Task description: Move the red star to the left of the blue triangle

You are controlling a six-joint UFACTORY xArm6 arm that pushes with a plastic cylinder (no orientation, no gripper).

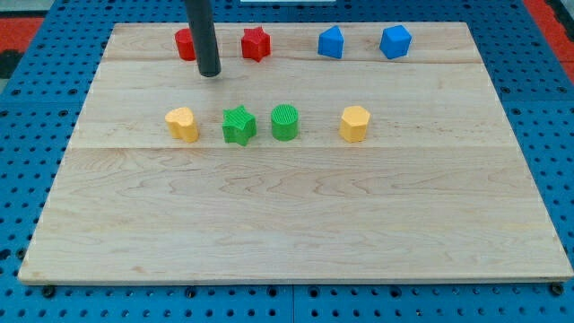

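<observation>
A wooden board (296,224) is seen lying on a blue pegboard bench (27,135). My tip (209,74) is set down near the board's top edge, towards the top-left corner; it is a bare rod with nothing clasped, and no block is touched by it. The red star (256,43) is found just to the view's right of the rod, close to the top edge. A second red block (185,44) (its shape partly hidden by the rod) is placed just to the rod's left. Further along the top edge, towards the top-right corner, a blue triangle-like block (331,42) and a blue block with angled faces (395,41) are lined up. Across the board's middle a row is formed: a yellow block (182,124), a green star (239,125), a green cylinder (284,122) and another yellow block (354,124).
</observation>
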